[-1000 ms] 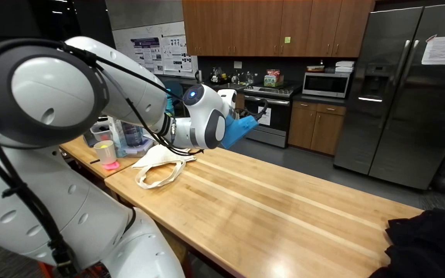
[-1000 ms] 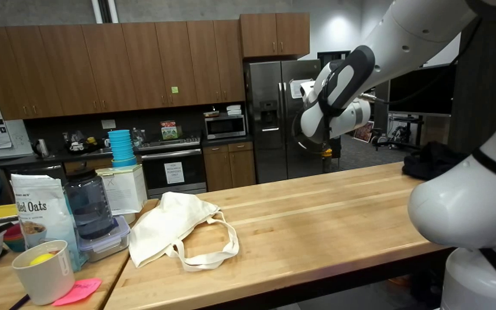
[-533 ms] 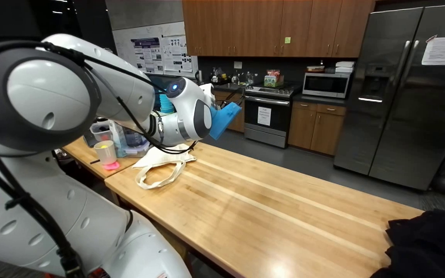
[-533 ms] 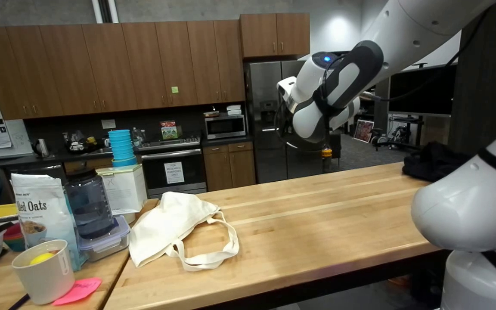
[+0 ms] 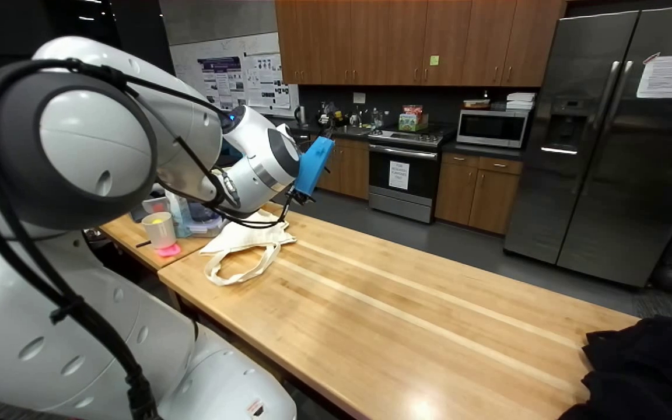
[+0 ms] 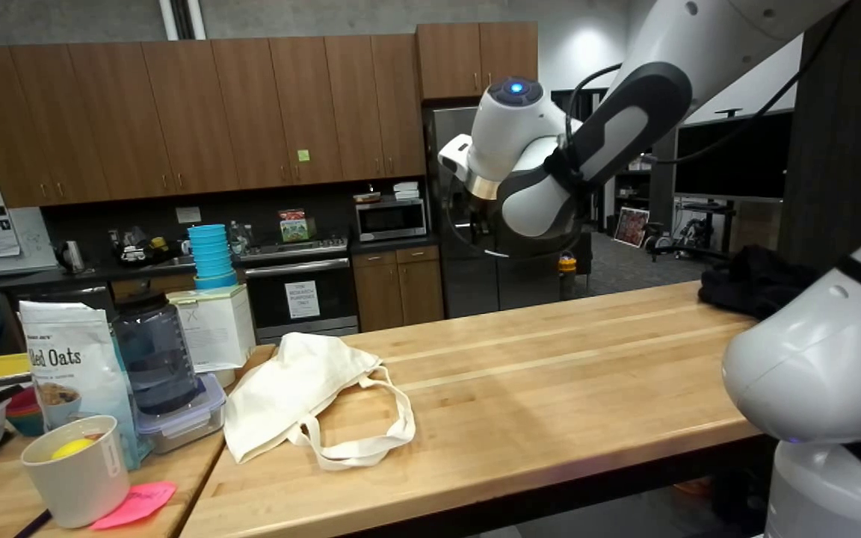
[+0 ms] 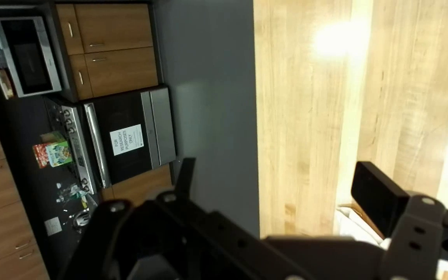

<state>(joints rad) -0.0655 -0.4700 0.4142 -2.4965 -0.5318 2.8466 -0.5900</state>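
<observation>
My gripper (image 7: 274, 167) stands open in the wrist view, its two dark fingers far apart with nothing between them. Beyond them lie the grey floor and the wooden table (image 7: 301, 116). A cream cloth tote bag (image 6: 296, 396) lies crumpled on the table, its handle loop spread on the wood. In the wrist view a white part of the tote bag (image 7: 358, 229) shows beside the right finger, well below it. A blue piece (image 5: 314, 165) is mounted at my wrist, raised over the table's far side. Against the dark fridge in an exterior view, the fingers are hard to make out.
Beside the tote bag on an adjoining table stand a mug (image 6: 75, 471), an oats pouch (image 6: 79, 373), a dark jug (image 6: 152, 351), a lidded box (image 6: 184, 411) and stacked blue cups (image 6: 211, 256). Black cloth (image 5: 645, 367) lies at the opposite table end. A stove (image 5: 403, 175) stands behind.
My arm has swung toward the tote bag's end of the table, leftward in both exterior views. The wrist has turned, and its blue piece now stands steeper. The tote bag has not moved.
</observation>
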